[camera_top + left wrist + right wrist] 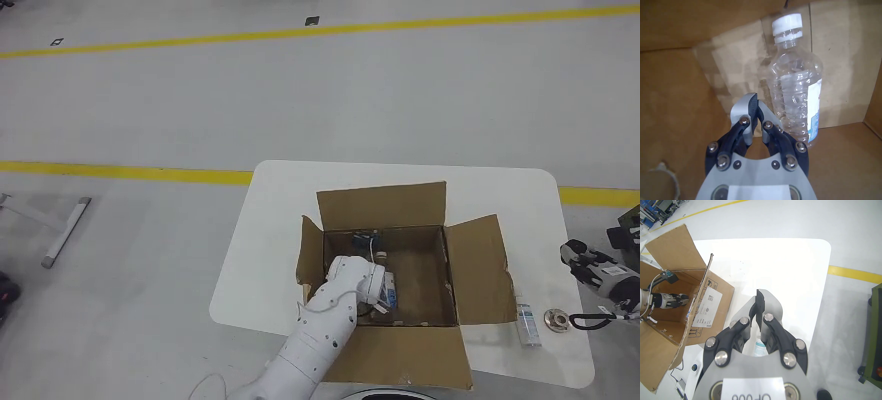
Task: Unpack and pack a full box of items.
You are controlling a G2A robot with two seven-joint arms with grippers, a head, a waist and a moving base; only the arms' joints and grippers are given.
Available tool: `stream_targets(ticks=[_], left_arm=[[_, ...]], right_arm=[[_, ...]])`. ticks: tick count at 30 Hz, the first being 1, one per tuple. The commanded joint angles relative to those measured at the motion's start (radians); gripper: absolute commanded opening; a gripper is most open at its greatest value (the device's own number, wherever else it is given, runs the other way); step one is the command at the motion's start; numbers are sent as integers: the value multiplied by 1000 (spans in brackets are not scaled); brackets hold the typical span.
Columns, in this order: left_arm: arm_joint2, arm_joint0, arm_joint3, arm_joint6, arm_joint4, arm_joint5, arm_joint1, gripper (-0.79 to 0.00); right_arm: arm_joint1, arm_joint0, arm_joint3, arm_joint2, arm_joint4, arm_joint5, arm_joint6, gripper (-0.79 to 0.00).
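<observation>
My left gripper (755, 100), fingers (742, 108) pressed together, sits just beside the water bottle (797, 91); I should spread them, then straddle its body.

The cardboard box (380, 205) was set open, flaps spread, on the surface (290, 200), with a clear white-capped bottle (797, 91) contained inside and a small bottle (527, 322) laid just outside.

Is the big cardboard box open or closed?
Open. The cardboard box has its four flaps spread outward, and the left hand is down inside it beside a bottle.
</observation>
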Motion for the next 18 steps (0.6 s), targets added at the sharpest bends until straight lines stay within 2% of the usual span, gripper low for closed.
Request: stream_targets(ticks=[1,7,13,18], left_arm=[[-2,-7,32,16,-32,-13,-5,-785],[40,-33,65,26,-88,-69,-31,-785],[81,-50,39,30,-120,-96,-53,-785],[80,-55,13,20,-114,-80,-56,-785]], right_arm=[[0,0,0,0,0,0,0,-785],[0,0,0,0,0,0,0,-785],[0,0,0,0,0,0,0,-785],[0,0,0,0,0,0,0,-785]])
